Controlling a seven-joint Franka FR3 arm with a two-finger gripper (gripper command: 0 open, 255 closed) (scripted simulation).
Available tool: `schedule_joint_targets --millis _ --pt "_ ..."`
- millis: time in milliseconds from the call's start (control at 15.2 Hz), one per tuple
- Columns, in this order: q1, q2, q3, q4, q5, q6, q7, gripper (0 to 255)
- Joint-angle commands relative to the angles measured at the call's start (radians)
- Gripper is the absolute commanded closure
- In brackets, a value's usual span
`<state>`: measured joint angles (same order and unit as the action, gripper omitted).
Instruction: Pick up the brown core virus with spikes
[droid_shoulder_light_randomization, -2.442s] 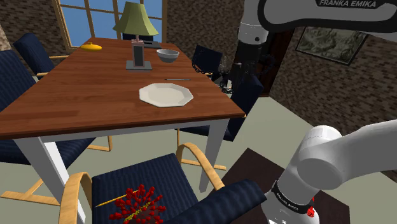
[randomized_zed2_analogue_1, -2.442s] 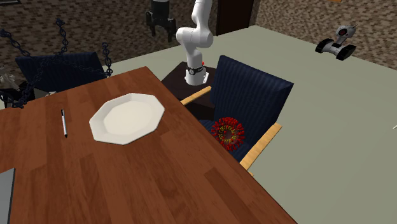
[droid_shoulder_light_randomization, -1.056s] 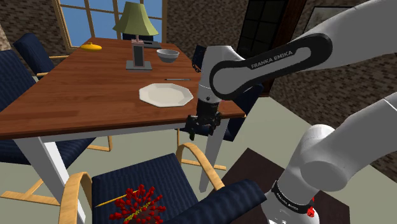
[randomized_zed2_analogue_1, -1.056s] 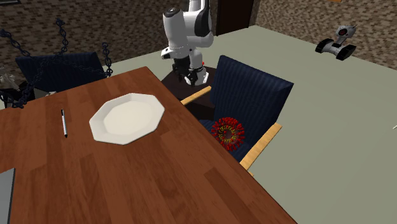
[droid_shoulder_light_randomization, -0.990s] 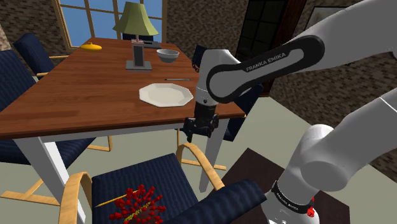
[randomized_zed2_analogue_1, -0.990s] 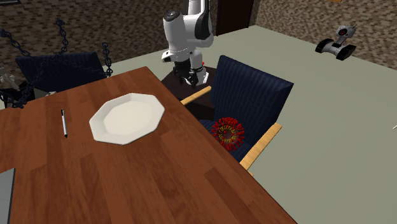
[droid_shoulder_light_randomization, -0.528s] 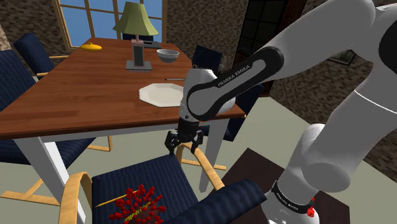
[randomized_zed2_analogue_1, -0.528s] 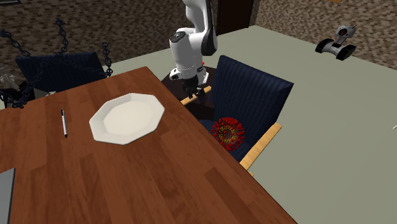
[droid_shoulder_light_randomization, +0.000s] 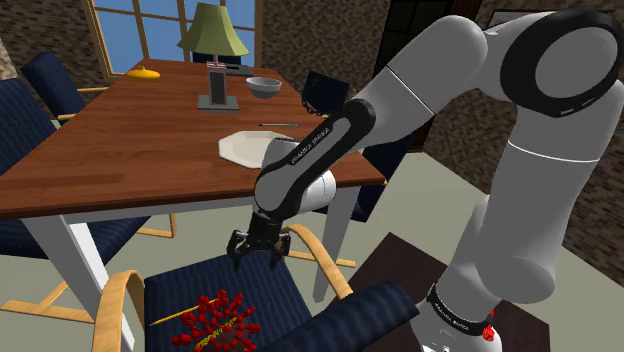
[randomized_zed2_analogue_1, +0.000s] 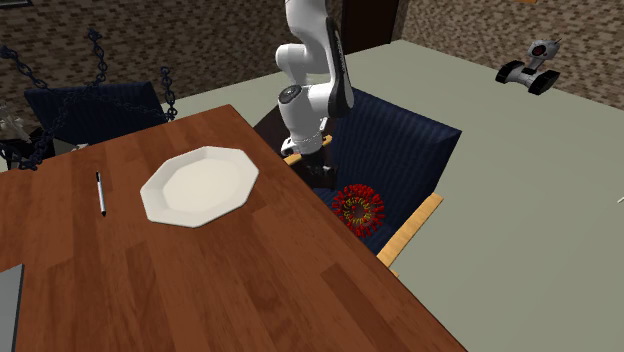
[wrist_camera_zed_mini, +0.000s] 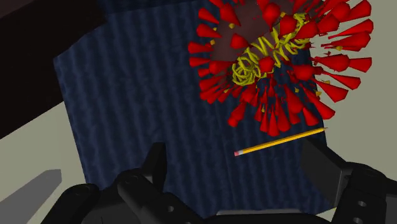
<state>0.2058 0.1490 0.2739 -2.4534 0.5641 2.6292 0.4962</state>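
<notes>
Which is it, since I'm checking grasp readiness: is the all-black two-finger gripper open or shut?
Open. The black gripper has its fingers apart over the dark blue chair seat, clasping nothing; the red-spiked virus model lies beyond.

Setting is identified as the dining room of a home. A long wooden dining table (droid_shoulder_light_randomization: 120, 140) is laid with a white plate (randomized_zed2_analogue_1: 200, 186), a bowl (droid_shoulder_light_randomization: 264, 87) and a pen (randomized_zed2_analogue_1: 101, 192); a table lamp (droid_shoulder_light_randomization: 213, 30) with a green shade is stood at its far end. Navy upholstered armchairs (randomized_zed2_analogue_1: 400, 140) with pale wooden arms are drawn up around it. A paned window (droid_shoulder_light_randomization: 140, 25) is set in rough stone walls (droid_shoulder_light_randomization: 300, 35). A small toy robot (randomized_zed2_analogue_1: 530, 68) is noted on the grey-green floor (randomized_zed2_analogue_1: 520, 180).
</notes>
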Motion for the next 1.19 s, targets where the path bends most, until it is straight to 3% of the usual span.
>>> schedule_joint_targets --millis 0,264,924,990,1122 --pt "0.011 0.081 0.017 0.046 0.045 0.048 0.001 0" --pt "0.026 0.236 0.048 0.158 0.113 0.121 0.002 0" --pt "0.013 0.346 0.069 0.187 0.145 0.199 -0.059 0" --pt "0.012 0.346 0.069 0.186 0.146 0.199 -0.060 255" --pt "0.013 0.345 0.070 0.185 0.146 0.199 -0.059 255"
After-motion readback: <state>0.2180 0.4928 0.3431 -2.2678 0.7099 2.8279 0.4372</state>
